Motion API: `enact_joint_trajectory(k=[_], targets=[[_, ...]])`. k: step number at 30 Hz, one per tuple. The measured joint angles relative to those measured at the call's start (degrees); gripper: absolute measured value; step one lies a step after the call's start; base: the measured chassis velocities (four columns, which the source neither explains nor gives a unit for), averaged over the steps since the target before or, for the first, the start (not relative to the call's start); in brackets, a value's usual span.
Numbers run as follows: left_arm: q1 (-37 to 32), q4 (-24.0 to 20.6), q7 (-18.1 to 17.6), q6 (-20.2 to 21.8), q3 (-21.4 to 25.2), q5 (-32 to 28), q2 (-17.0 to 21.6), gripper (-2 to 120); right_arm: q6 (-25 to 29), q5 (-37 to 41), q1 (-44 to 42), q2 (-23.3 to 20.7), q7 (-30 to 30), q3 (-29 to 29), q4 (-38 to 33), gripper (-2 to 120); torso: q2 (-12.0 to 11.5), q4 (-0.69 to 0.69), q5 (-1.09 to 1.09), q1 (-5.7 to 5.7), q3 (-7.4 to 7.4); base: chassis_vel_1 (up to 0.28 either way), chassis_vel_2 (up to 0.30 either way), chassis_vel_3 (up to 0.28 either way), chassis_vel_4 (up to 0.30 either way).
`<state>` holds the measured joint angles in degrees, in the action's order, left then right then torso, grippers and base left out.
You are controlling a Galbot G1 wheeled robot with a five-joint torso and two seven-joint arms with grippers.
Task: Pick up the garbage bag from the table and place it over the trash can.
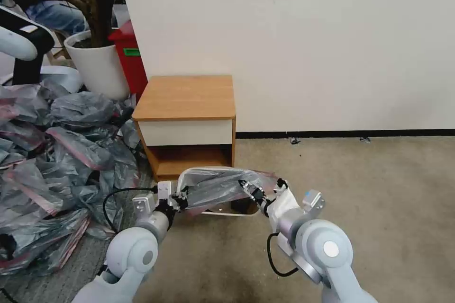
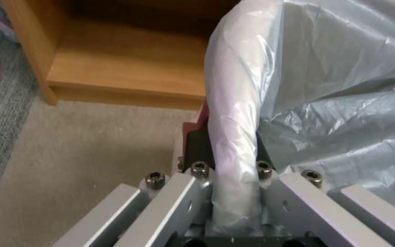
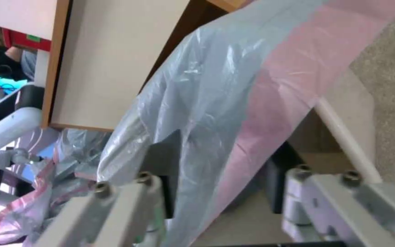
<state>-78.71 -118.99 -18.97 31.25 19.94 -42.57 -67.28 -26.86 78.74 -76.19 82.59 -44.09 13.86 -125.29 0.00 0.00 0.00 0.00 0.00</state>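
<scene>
Head view: left tool clamps one end and right tool is closing on the other end of the garbage bag, stretched crosswise between them right over the trash can on the floor, just in front of the counter. Left wrist view has bag film wrapped over the can's rim between the closed fingers. My read: the bag's long axis already runs along the can's mouth, arms equally near, so what's left is straight down.
</scene>
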Motion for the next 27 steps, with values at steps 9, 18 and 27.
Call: enact_joint_trajectory(k=[9, 18, 27], targets=[[-1.80, -1.25, 0.03, 0.00, 0.40, 0.04, -0.52, 2, 1.95, -3.10, -1.02, 0.70, 3.49, -0.72, 0.36, 4, 0.00, 0.00, 0.00, 0.00, 0.00, 0.000, 0.000, 0.000, 0.000], [-2.17, -1.69, 0.04, -0.19, 0.87, -0.01, -1.46, 2, 6.04, -8.50, -3.57, 0.95, 8.53, -2.64, 0.55, 0, 0.00, 0.00, 0.00, 0.00, 0.00, 0.000, 0.000, 0.000, 0.000], [-1.88, -1.16, -1.67, -0.87, 1.06, -2.05, -3.05, 2, 8.71, -10.22, -4.87, 0.74, 10.57, -2.87, -0.27, 0, 0.00, 0.00, 0.00, 0.00, 0.00, 0.000, 0.000, 0.000, 0.000]])
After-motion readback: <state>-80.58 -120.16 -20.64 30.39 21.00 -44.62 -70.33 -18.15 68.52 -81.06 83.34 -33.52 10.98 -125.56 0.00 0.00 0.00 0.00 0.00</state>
